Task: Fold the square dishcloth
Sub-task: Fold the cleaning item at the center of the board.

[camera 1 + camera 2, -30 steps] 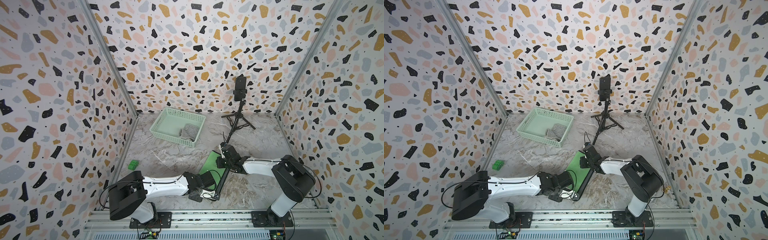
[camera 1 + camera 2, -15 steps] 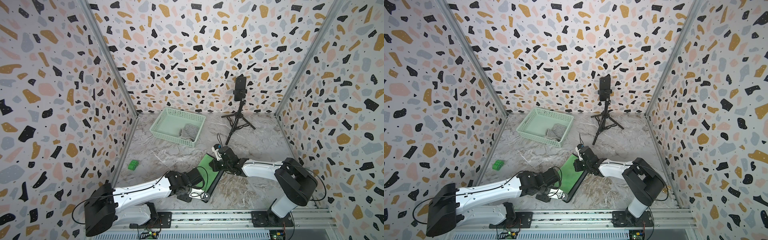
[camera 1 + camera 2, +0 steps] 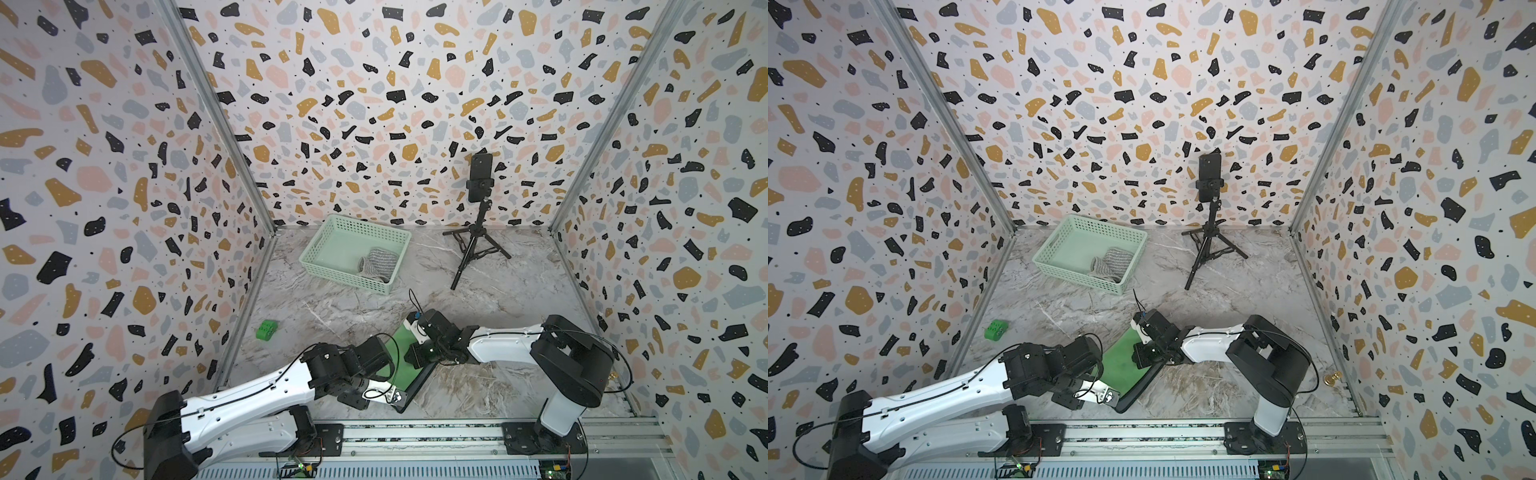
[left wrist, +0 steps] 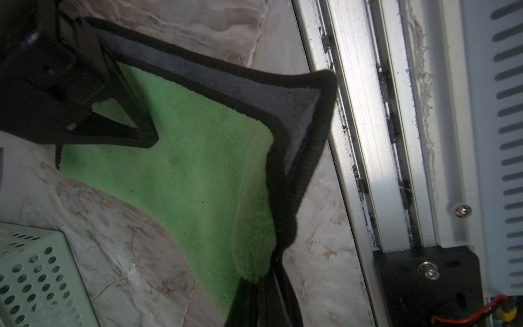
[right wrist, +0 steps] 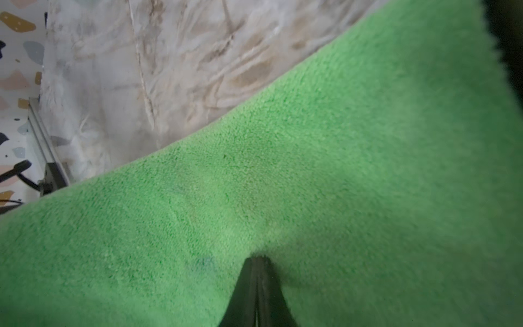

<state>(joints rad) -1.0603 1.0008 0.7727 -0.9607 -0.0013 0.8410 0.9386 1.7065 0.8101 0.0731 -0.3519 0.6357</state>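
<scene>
My left pincer [image 4: 264,280] and right pincer [image 5: 257,259] each clamp the fluffy green, black-edged square dishcloth [image 4: 184,170]; uneven pulling could skew the fold.

I find no text, label, brand, number or sign that I can read in any view.
</scene>
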